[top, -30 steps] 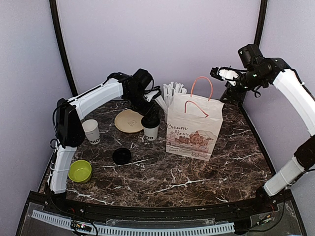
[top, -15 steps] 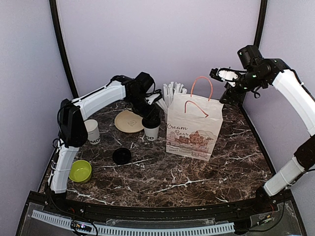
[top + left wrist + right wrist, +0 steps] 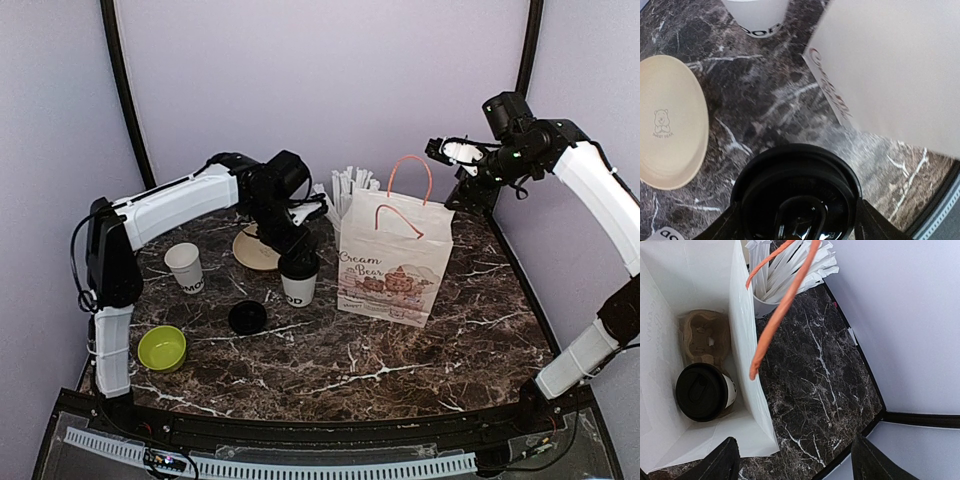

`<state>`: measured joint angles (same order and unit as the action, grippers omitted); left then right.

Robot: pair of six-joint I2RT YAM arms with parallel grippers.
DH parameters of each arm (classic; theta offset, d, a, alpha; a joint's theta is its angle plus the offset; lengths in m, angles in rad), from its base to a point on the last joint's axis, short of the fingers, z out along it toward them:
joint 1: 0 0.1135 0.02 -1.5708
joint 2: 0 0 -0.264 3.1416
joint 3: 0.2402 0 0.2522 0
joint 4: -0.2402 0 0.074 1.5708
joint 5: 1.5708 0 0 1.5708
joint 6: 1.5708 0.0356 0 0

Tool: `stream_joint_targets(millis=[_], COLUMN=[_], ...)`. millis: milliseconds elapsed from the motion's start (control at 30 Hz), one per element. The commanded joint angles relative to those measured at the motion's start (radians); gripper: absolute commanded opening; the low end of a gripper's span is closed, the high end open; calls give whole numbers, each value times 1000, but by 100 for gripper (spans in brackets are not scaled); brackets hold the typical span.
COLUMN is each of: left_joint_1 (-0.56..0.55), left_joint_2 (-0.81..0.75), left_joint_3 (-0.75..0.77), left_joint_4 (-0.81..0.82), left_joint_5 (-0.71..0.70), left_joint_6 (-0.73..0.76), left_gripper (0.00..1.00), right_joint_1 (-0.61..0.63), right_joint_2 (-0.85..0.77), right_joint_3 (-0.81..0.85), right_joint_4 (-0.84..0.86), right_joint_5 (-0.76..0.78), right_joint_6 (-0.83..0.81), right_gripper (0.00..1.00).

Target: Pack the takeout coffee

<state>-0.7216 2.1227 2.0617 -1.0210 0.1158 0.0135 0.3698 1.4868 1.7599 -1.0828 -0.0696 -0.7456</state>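
White paper cup with a black plastic lid [image 3: 298,278] is pinched in my left pincer [image 3: 799,212], just beside the white paper bag [image 3: 395,262]; next I must move it toward the front of the table and let go. My right pincer [image 3: 447,151] hangs spread above.

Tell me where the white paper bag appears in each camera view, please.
Top external: the paper bag stands right of centre, handles up.
Left wrist: the bag fills the upper right, printed side showing.
Right wrist: the bag is at left, open, seen from above.
Shared landmark: the dark marble table, in all three.
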Motion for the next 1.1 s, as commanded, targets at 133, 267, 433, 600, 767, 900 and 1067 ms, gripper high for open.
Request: stream_joint_targets(millis=[133,267,433,600,767,900,1067], left_joint_1=[-114,-138,-157,-179,-211,-223,-228], left_joint_2=[-268,-318,-344,-341,-341,-354,-349], left_joint_3=[-280,-379,-450,-489,-490,-484,-446], left_joint_4=[38,150,234,228,183,156,85], left_joint_5=[47,73,48,52,56,43,28], left_joint_6=[-10,-60,-88,-97,-99,-98,-67], left_gripper=[63,62,63,66,86,99,93], right_joint_1=[-7,-8,-8,-7,-7,-8,-8], right_joint_2=[-3,6,2,-9,-14,-16,-16], right_joint_3=[-12,0,2,-11,-21,-18,-19], right_joint_4=[41,39,31,26,24,24,20], right_joint_5=[-39,-54,-55,-55,-63,-71,-80], right_joint_6=[12,17,15,7,7,11,15], right_gripper=[77,77,77,77,77,77,77])
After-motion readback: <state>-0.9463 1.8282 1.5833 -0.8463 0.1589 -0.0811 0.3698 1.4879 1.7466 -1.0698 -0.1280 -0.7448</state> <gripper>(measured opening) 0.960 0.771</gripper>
